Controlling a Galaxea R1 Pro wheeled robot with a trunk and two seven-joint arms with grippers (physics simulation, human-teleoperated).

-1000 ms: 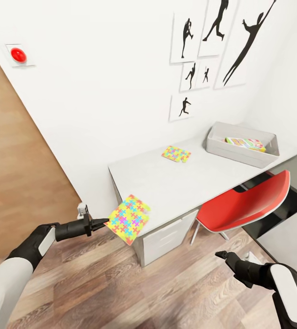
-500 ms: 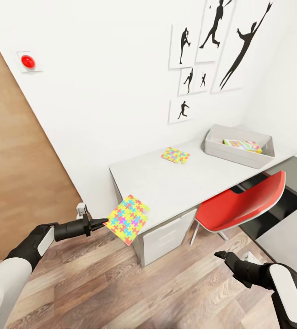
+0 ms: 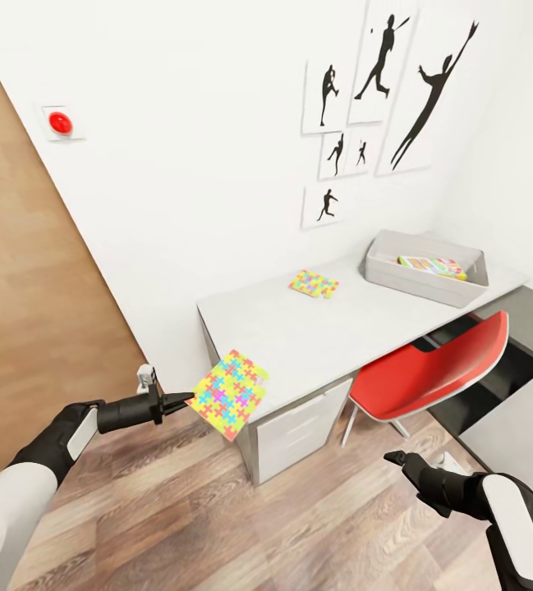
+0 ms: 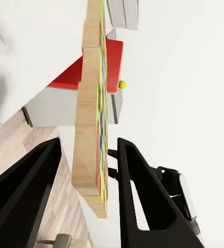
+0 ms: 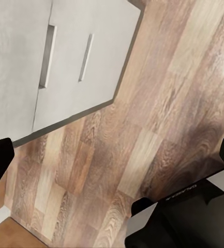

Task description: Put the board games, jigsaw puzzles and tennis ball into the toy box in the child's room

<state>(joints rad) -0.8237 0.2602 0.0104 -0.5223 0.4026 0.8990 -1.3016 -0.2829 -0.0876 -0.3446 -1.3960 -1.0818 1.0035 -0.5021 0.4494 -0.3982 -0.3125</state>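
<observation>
— Where's the puzzle?
— The left claw [image 3: 186, 400] is clamped on one jigsaw puzzle [image 3: 229, 393], held in the air by the bench [image 3: 315, 328] corner. The second puzzle [image 3: 314, 284] lies on the bench.
— And the toy box [image 3: 425, 268]?
— At the bench's far end (a printed game box [image 3: 431, 266] inside). The right claw [image 3: 399, 458] hangs apart over the floor [image 3: 217, 525].

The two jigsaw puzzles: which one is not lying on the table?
The jigsaw puzzle at the desk's near corner: the left pincer holds it tilted in the air. The other puzzle lies flat near the wall.
</observation>
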